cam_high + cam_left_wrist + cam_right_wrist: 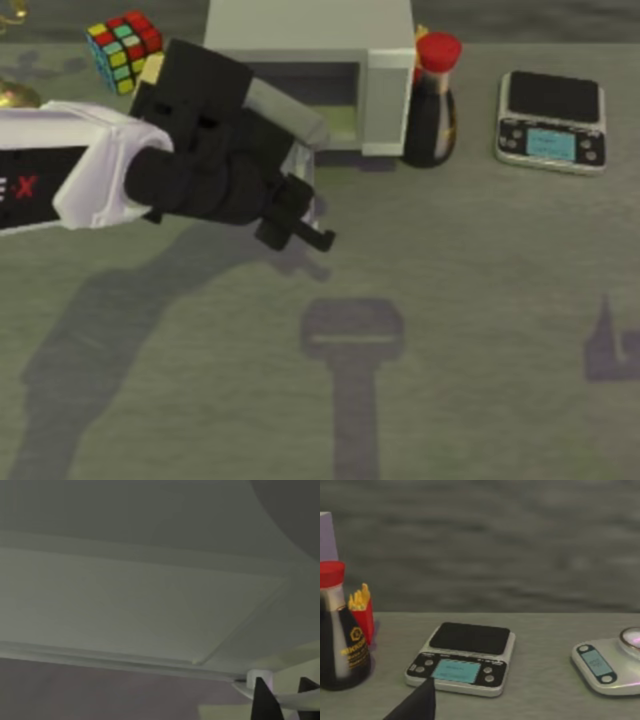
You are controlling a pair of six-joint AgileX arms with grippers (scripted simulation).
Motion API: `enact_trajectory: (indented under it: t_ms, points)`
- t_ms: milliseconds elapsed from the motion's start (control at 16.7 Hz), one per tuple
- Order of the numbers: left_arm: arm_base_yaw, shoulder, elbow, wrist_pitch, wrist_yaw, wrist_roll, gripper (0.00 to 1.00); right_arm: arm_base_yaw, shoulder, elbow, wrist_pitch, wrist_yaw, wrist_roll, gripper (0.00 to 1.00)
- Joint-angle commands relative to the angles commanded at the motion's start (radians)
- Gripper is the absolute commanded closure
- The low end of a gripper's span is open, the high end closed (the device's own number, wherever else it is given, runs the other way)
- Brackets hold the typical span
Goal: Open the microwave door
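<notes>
The light-grey microwave (310,25) stands at the back middle of the table. Its door (288,112) is swung partly out toward the front left, and the cavity shows behind it. My left gripper (305,225) is at the door's free edge, just in front of the microwave. In the left wrist view the door panel (140,605) fills the picture. There the left gripper (285,692) is shut on a pale strip of the door's edge, one dark fingertip on each side. My right gripper (422,705) is out of the top view and faces the scales.
A Rubik's cube (124,50) sits left of the microwave. A soy sauce bottle (433,100) and a fries box (362,612) stand at its right. Farther right lie a black-and-silver scale (552,122) and a white scale (610,665).
</notes>
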Motion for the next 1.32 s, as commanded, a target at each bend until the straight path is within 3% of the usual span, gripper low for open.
enact_trajectory:
  t_ms: [1080,1320]
  points:
    - [0.0,0.0,0.0,0.0,0.0,0.0,1.0,0.0,0.0,0.0,0.0,0.0,0.0,0.0]
    - [0.003,-0.005,-0.006,-0.006,0.022,0.017,1.0,0.0,0.0,0.0,0.0,0.0,0.0,0.0]
